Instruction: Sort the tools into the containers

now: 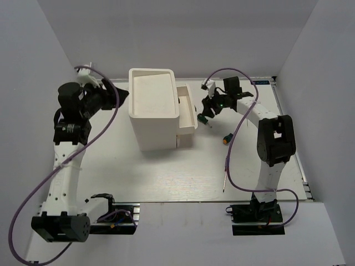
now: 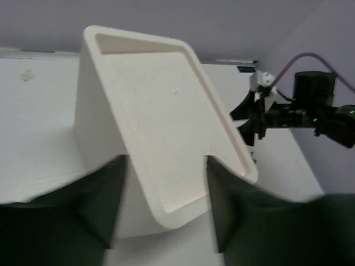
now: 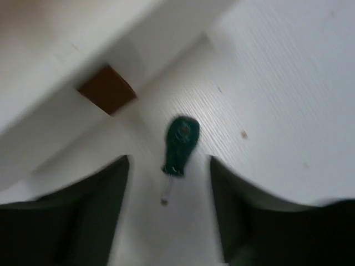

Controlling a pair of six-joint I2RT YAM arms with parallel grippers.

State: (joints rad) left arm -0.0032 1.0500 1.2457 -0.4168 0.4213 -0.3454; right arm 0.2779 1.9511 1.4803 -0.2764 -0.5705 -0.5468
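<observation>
The tall white bin (image 1: pixel 152 108) stands mid-table, and the narrow white bin (image 1: pixel 187 113) is against its right side. My right gripper (image 1: pixel 207 113) hovers open just right of the narrow bin. In the blurred right wrist view, a green stubby screwdriver (image 3: pixel 178 145) lies free ahead of the open right gripper (image 3: pixel 169 180), beside the bin wall (image 3: pixel 66 61). An orange-green stubby screwdriver (image 1: pixel 227 137) and a slim screwdriver (image 1: pixel 224 178) lie on the table. My left gripper (image 1: pixel 119 95) is open and empty at the tall bin's left. In the left wrist view the left gripper (image 2: pixel 163 221) frames the tall bin's (image 2: pixel 161 127) near corner.
White walls enclose the table on the left, back and right. Purple cables loop from both arms, and the right one hangs over the slim screwdriver. The right arm (image 2: pixel 310 105) shows beyond the tall bin in the left wrist view. A brown patch (image 3: pixel 107 88) marks the bin wall.
</observation>
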